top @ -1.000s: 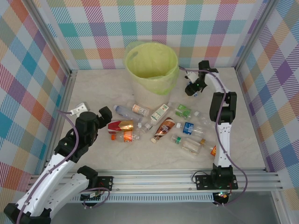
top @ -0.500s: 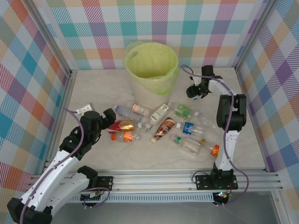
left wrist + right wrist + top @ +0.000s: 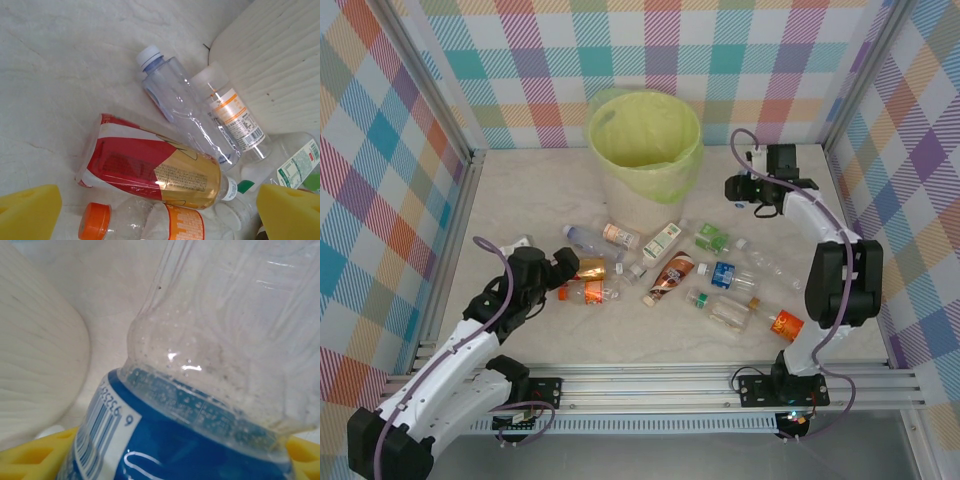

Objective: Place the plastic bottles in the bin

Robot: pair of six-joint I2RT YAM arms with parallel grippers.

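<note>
Progress: early stage. No bottle can be made out inside the bin [image 3: 650,175] from above. About a dozen plastic bottles [image 3: 672,275] lie on the worktop [image 3: 540,200] between the two arms.

Right end effector [image 3: 737,188]: clamped on a blue-labelled bottle [image 3: 215,370]. The bin is near on its left, and the bottle is not yet over the rim. The bottle's long axis runs forward out of the jaws, leaning right in the wrist view. Its cap end is not visible.

Left end effector [image 3: 563,266]: jaws apart, empty. A red-and-gold-labelled bottle [image 3: 150,172] lies flat just ahead, long axis across the opening, cap toward the right-hand jaw.

Bottles [image 3: 672,277] lie on the table [image 3: 520,200] before the bin [image 3: 632,208].
</note>
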